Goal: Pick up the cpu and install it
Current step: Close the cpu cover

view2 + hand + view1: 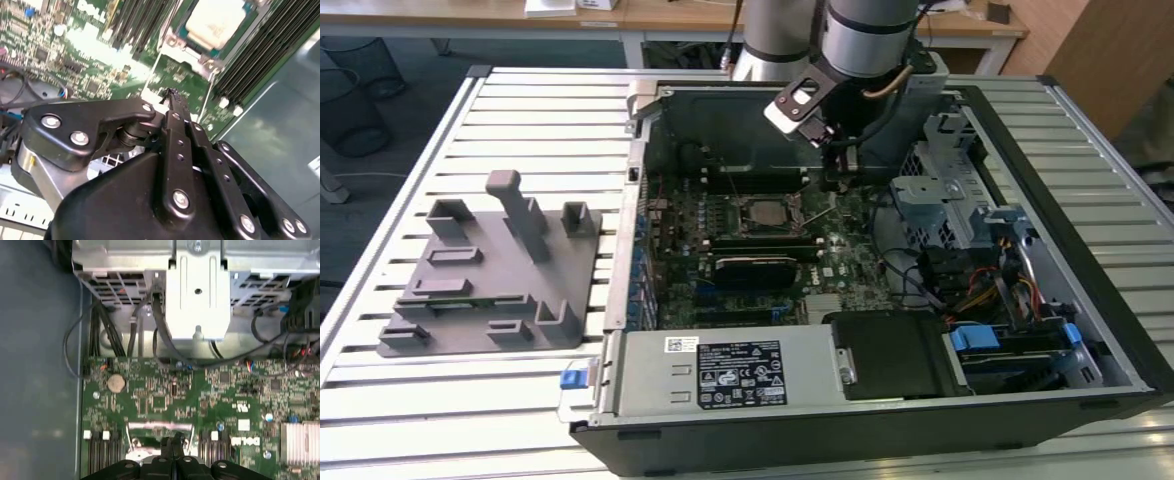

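End effector [172,96], pinched narrow and holding nothing, hangs over the motherboard [165,400] just beside the socket [189,50], where the cpu [215,20] already lies within the metal frame. Any contact here is best kept light and square, lest the chip tilt.

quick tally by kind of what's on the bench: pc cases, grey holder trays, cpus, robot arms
pc case: 1
grey holder tray: 1
cpu: 1
robot arm: 1
total: 4
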You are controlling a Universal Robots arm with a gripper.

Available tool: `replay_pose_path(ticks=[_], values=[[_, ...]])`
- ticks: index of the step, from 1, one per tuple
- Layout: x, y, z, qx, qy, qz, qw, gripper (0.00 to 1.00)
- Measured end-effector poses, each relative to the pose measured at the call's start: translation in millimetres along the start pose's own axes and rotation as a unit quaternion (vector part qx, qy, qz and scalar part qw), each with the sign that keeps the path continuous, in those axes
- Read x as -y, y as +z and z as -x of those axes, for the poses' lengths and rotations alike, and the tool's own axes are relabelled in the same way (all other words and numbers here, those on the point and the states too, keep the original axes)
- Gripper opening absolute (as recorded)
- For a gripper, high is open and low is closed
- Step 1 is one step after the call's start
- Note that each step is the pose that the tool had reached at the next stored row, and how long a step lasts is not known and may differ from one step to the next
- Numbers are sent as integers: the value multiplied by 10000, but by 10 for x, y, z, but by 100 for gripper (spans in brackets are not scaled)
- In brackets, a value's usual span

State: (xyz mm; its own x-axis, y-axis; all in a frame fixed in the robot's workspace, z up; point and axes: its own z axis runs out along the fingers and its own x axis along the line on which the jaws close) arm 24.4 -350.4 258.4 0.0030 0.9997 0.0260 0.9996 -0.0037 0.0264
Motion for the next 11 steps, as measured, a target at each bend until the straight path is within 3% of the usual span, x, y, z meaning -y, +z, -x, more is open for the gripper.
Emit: replay_pose_path(ticks=[5, 11], values=[[-170, 8, -9, 1, -1, -6, 10000, 11], [-265, 39, -40, 0, -19, -11, 10000, 11]])
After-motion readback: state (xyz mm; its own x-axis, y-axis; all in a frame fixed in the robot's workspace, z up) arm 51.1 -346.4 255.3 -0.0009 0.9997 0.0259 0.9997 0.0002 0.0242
